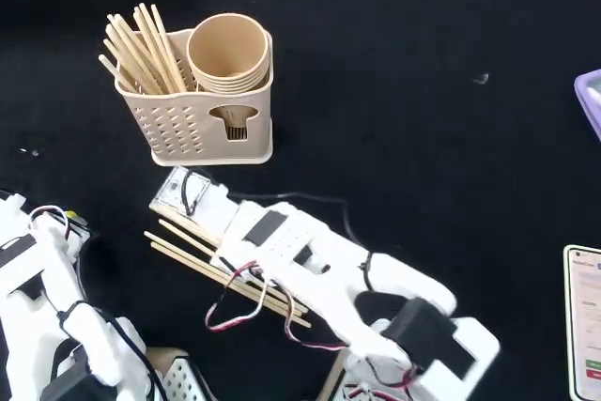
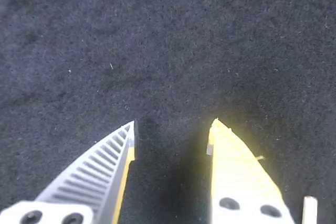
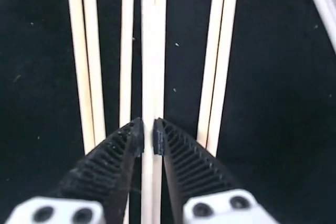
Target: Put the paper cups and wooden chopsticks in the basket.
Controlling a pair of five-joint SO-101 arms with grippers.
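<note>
The right arm lies low across the middle of the frame, reaching up and to the left. The chopsticks on the desk poke out from under it. They run on the same slant as the arm, from middle left down toward bottom centre. So their long axis lines up with the reach, and the right claw closes across their width, not along it.

From the wrist camera, several sticks lie side by side, running straight away from the claw. Its dark fingers are drawn almost together on the middle pair. It looks to me like a clamp on those two, with the others left loose on either side. Whether the pair has come off the desk I can't tell.

The basket stands in the upper left, just beyond the arm's tip. It already holds stacked cups on its right side and a bundle of sticks on its left. The right arm is plainly the nearer one for the carry, which should be a short lift up the frame.

The left claw sits at the lower left, fingers apart over bare black desk, with nothing between them.

The overhead view gives the basket and the slant of the sticks, but the arm hides the grip. The wrist camera gives the grip and only an edge of the basket.
</note>
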